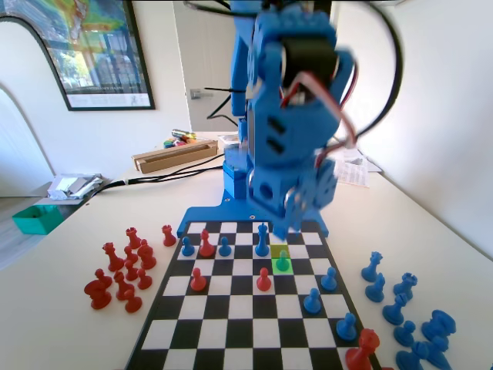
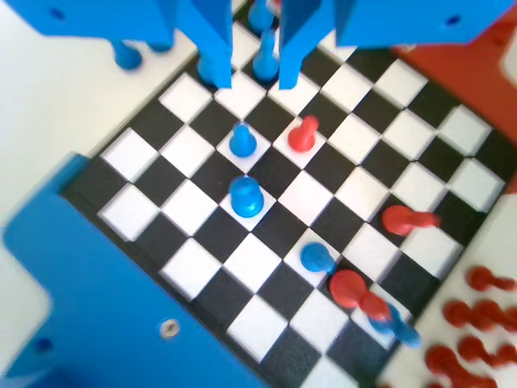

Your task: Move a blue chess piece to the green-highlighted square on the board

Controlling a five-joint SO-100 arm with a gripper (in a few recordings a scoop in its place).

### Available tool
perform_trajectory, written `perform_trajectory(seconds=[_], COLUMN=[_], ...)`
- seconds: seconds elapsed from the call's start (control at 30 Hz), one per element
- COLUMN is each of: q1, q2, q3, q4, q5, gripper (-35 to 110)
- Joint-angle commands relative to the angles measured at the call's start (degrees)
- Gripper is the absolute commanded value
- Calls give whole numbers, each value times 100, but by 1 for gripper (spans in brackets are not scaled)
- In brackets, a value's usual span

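Note:
A small blue chess piece [image 1: 283, 259] stands upright on the green-highlighted square [image 1: 275, 267] of the board [image 1: 231, 310]. In the wrist view this pawn [image 2: 242, 139] sits on a white square below the jaws. My gripper [image 1: 283, 228] hangs a little above and behind it, over the olive-yellow square [image 1: 278, 248]. The jaws stand apart in the wrist view, so the gripper [image 2: 250, 79] is open and holds nothing. A taller blue piece [image 1: 263, 239] stands one square to the left of the gripper in the fixed view.
Red pawns [image 1: 263, 279] [image 1: 198, 279] and blue pawns [image 1: 329, 277] [image 1: 312, 301] stand on nearby squares. Captured red pieces [image 1: 123, 270] cluster left of the board, blue ones [image 1: 408, 316] to the right. Another blue pawn [image 2: 264, 61] shows between the jaws, farther off.

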Motion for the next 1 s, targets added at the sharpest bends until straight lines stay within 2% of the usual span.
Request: perform_trajectory(seconds=[0.0, 0.2, 0.53, 0.97], q1=[-123, -272, -237, 431], q2=[1090, 2153, 4324, 6451], q3=[-879, -1784, -1406, -255], q4=[923, 2224, 3331, 3595], q5=[510, 1143, 1740, 1872], gripper=[10, 10, 10, 7])
